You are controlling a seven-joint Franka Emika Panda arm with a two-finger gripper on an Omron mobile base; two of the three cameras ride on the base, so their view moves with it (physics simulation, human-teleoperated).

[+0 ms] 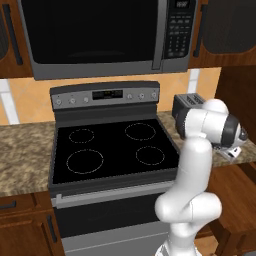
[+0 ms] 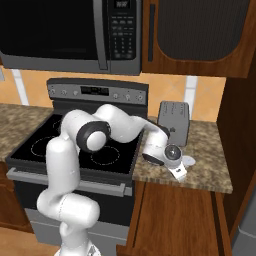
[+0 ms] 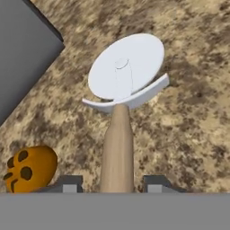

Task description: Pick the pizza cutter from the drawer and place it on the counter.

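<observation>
Speckled granite runs either side of the black stovetop (image 2: pixel 85 150), and it is over the right-hand stretch of this desk (image 2: pixel 210 165), in front of the toaster (image 2: pixel 173 122), that the arm has its hand low. The gripper (image 3: pixel 114 184) has its fingers (image 3: pixel 67 183) open around the wooden handle of the pizza cutter (image 3: pixel 123 85), one on each side of it. The handle runs straight out from the hand so the pale disc leads, lying on the stone. Holding it by the handle's near end kept the blade clear of the fingers and let it go down flat. A small orange lump (image 3: pixel 29 168) lies on the granite just beside the left finger. Below the desk edge, the drawer (image 2: pixel 175 220) stands pulled out, its wood inside bare. My judgement is that only backing the hand away is left.
</observation>
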